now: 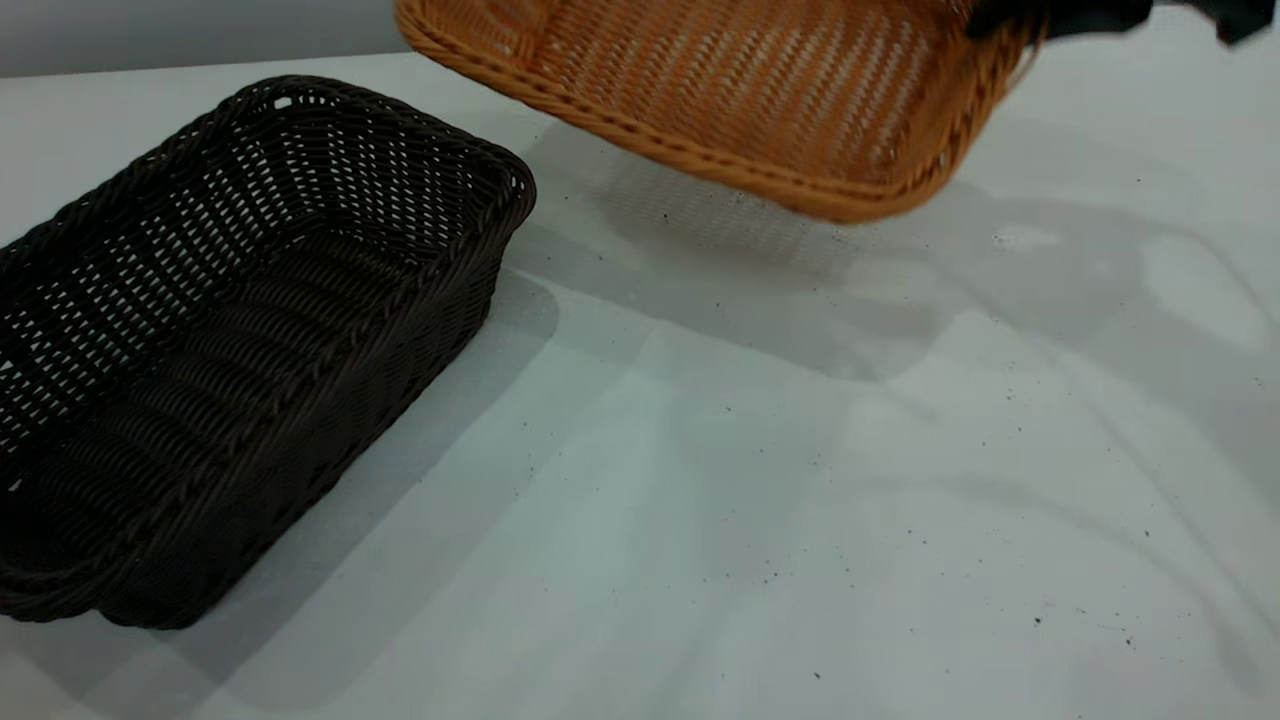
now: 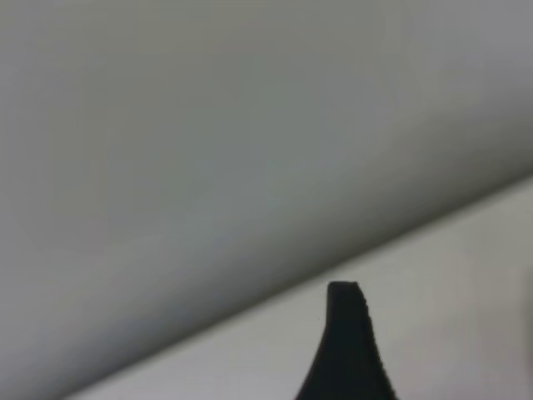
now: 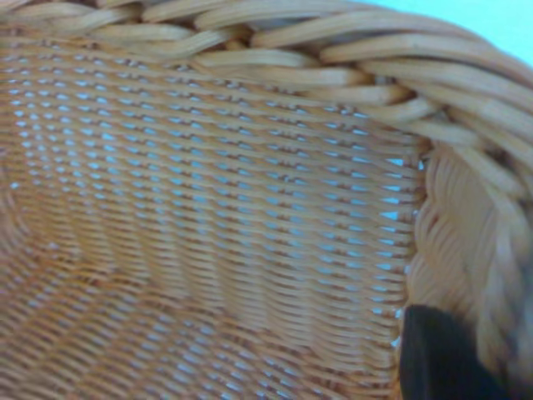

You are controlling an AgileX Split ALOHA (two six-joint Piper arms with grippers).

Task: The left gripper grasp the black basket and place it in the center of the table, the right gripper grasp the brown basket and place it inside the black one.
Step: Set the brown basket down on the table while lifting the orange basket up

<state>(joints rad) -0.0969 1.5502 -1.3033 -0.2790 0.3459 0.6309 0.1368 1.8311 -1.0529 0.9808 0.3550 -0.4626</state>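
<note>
Two baskets, black basket (image 1: 230, 340) on table (image 1: 800, 480), brown basket (image 1: 740, 90) lifted, right gripper (image 1: 1010, 20) fingers clamping its rim.

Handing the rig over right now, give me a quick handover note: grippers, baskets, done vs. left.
Right gripper: at the top right edge of the exterior view, shut on the rim of the brown basket, which hangs tilted in the air, clear of the table.
Left gripper: away from both baskets, holding nothing; only one finger shows in its wrist view, so its state cannot be told.
Black basket: resting flat on the table at the left of the exterior view, empty.
Done: black basket set down, brown basket lifted.
Left: carry the brown basket over the black one, lower it inside, release.
</note>
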